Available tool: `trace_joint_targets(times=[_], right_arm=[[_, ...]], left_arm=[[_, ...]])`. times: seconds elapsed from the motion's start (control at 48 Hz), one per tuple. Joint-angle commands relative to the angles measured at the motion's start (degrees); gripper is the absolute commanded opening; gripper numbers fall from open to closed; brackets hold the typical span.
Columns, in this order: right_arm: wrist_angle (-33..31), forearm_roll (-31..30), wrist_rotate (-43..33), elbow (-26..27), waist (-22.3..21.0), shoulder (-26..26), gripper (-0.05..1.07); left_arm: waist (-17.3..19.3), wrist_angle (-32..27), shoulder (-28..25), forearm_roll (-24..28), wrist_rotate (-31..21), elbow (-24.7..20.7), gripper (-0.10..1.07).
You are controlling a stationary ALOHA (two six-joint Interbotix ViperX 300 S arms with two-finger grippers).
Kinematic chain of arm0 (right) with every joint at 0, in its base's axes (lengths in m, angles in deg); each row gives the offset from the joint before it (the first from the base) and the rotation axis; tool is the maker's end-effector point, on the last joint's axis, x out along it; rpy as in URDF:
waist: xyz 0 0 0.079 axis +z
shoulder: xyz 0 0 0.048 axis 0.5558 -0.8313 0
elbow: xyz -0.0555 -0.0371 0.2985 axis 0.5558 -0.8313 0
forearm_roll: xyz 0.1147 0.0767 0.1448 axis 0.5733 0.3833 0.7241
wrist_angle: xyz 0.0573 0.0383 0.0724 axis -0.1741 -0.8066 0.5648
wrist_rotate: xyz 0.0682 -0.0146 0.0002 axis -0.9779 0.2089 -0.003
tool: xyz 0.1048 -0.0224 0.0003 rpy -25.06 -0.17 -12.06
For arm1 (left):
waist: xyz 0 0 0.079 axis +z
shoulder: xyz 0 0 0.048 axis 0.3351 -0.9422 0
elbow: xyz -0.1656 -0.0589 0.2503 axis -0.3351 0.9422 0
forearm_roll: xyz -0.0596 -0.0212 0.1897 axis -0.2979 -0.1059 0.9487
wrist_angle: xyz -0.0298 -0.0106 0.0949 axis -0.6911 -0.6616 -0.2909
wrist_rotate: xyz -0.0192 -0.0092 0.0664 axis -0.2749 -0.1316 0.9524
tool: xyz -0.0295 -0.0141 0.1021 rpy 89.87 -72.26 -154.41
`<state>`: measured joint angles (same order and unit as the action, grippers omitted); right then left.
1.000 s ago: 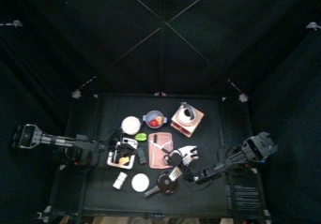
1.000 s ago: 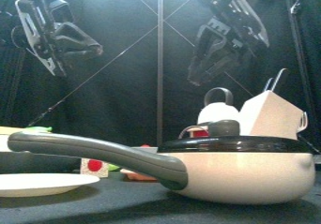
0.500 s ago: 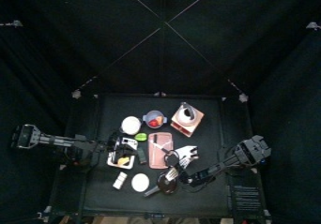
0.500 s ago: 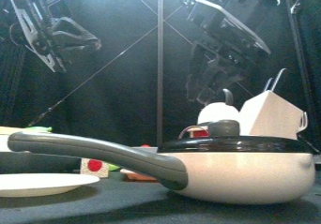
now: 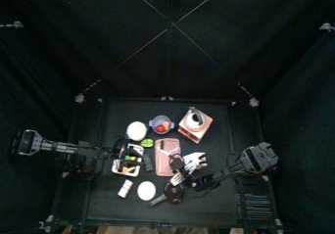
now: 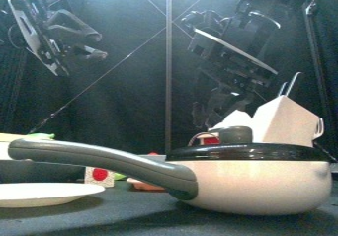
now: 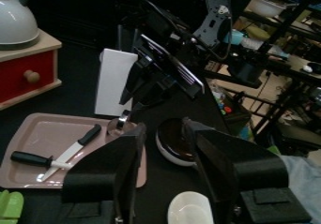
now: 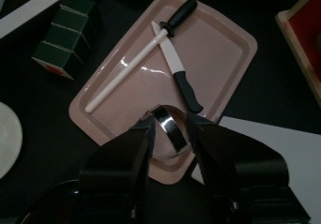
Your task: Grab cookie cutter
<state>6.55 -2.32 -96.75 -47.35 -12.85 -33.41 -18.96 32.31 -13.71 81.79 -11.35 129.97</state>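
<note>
A small shiny metal piece, which I take for the cookie cutter (image 8: 170,134), lies on the pink tray (image 8: 220,50) near its edge in the right wrist view. My right gripper (image 8: 177,123) hangs just above it, open, one jaw on each side of it. In the top view that gripper (image 5: 194,175) is over the tray's front right corner. My left gripper (image 7: 163,143) stands open with nothing between its jaws, at the table's left (image 5: 118,160), facing the tray and the right arm (image 7: 163,68).
On the tray lie a white-bladed knife (image 8: 131,64) and a black-handled tool (image 8: 186,82). A white pan (image 6: 251,176) with a long grey handle and a plate (image 6: 40,194) stand at the front. A white box (image 7: 113,78) and a red box (image 7: 28,70) with a kettle stand behind.
The right arm has come down and moved left over the tray, and its jaws have spread. The left gripper has opened wider.
</note>
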Motion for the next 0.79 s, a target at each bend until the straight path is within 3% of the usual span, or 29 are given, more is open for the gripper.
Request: trace_joint_targets(times=[0.0,0.771], right_arm=[[0.0,-0.2,0.1,0.2,-0.3,1.0,0.73],[3.6,-0.1,0.1,-0.4,-2.5,-1.7,0.73]], left_arm=[[-0.1,0.5,0.1,0.0,0.1,-0.5,0.83],[0.4,0.5,0.1,-1.6,0.1,0.5,0.84]])
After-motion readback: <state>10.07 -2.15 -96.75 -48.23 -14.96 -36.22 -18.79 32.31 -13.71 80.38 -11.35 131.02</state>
